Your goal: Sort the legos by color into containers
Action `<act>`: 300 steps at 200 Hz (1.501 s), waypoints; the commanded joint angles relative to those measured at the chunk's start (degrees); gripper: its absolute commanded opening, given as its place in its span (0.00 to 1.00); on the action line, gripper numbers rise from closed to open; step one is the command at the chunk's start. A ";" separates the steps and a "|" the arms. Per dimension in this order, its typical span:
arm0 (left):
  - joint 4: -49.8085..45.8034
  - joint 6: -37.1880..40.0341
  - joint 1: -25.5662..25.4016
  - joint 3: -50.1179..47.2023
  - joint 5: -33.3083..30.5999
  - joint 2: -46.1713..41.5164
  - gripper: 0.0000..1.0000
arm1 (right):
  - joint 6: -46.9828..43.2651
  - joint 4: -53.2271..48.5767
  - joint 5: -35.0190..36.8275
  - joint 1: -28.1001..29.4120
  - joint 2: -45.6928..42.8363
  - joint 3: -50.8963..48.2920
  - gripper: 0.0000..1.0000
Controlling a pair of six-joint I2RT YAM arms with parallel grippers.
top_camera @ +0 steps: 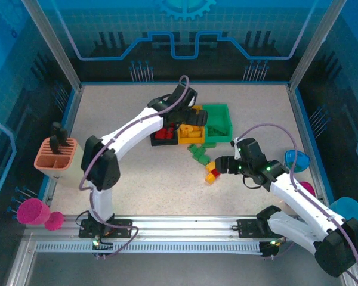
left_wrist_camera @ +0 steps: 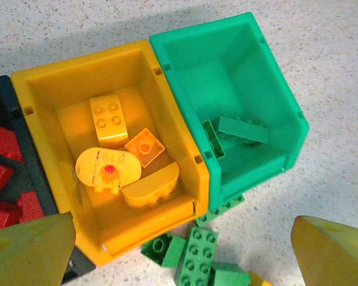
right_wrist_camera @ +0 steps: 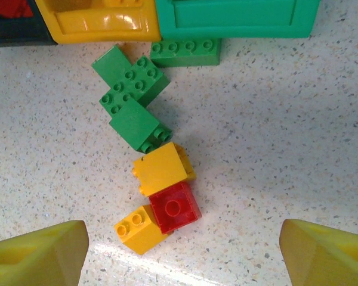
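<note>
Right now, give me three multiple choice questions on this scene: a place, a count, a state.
1. The yellow bin sits: A between the black bin and green bin; B left of both; C right of both.
2. Red pieces loose on the table under the right claw: A none; B one; C three.
3. The right claw is: A open, empty; B shut on a brick; C shut on a bin.
Answers: A, three in a row; B, a single red brick lies there; A, fingers wide apart, nothing between.
</note>
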 commanded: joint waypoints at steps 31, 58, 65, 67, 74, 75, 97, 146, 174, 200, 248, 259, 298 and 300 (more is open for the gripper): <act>7.03 0.07 -1.20 -13.08 2.69 -12.38 0.92 | -2.75 -0.26 -1.88 1.77 5.18 1.60 0.83; 9.10 -0.45 -1.65 -19.72 3.25 -17.39 0.90 | -4.56 -0.28 -2.14 3.03 10.32 4.08 0.81; 9.41 -0.64 -1.65 -21.28 3.27 -18.58 0.90 | -4.92 -0.28 -2.29 3.41 12.04 4.86 0.80; 9.52 -0.64 -1.70 -21.70 3.22 -18.94 0.90 | -5.06 -0.26 -2.33 3.52 12.52 5.07 0.80; 9.81 -0.90 -1.78 -23.14 3.22 -20.14 0.90 | -5.50 -0.18 -2.23 4.09 14.09 5.76 0.79; 9.87 -0.90 -1.80 -23.35 3.17 -20.26 0.90 | -5.51 -0.13 -2.20 4.13 14.32 5.83 0.79; 10.41 -1.32 -1.90 -27.47 3.13 -23.49 0.89 | -6.46 0.17 -1.27 5.69 19.04 8.03 0.77; 11.13 -2.29 -1.92 -35.28 1.95 -29.16 0.88 | -8.09 -2.77 2.72 7.49 28.32 13.34 0.73; 11.76 -2.87 -1.92 -38.80 1.76 -31.46 0.88 | -8.59 -2.09 2.88 7.78 31.01 15.74 0.71; 12.12 -3.43 -1.86 -41.29 1.65 -32.75 0.88 | -8.59 -1.84 3.27 7.96 33.66 16.52 0.69; 11.95 -3.81 -1.91 -44.49 0.75 -34.91 0.88 | -8.63 -1.71 4.03 8.66 37.89 17.59 0.66; 12.00 -4.02 -1.92 -45.29 0.66 -35.60 0.88 | -8.52 -1.59 4.20 8.83 38.55 17.60 0.66; 12.30 -4.99 -1.91 -48.22 0.84 -37.53 0.88 | -8.16 -1.64 5.28 9.57 40.76 18.23 0.63; 12.26 -5.00 -1.92 -48.36 0.77 -37.61 0.87 | -8.15 -1.66 5.47 9.61 40.81 18.30 0.62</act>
